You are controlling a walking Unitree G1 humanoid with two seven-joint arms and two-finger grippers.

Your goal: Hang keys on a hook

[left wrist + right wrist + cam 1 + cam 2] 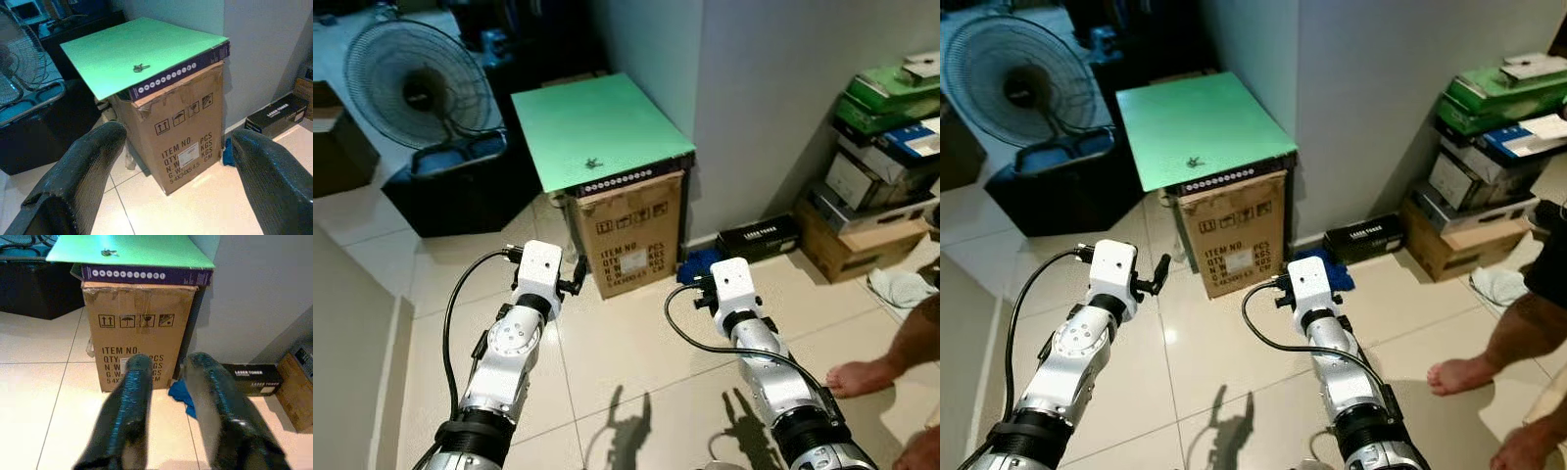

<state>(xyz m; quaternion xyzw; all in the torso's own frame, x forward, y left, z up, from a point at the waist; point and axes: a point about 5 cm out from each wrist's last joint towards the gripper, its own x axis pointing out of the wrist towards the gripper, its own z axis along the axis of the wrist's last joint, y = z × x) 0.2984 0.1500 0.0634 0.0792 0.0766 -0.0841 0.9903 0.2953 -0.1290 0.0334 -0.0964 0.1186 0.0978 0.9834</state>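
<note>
- Head views: the keys [593, 163] lie near the front edge of the green surface [607, 113] at twelve o'clock; a cardboard box [628, 238] stands beneath it.
- Left wrist: left gripper [181, 171] fingers spread wide, grasping nothing.
- Right wrist: right gripper [168, 406] fingers parted narrowly, seemingly empty.

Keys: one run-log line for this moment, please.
keys: on green board, ungrasped | left pincer: open, aimed at box | right pincer: empty | hook: unseen
</note>
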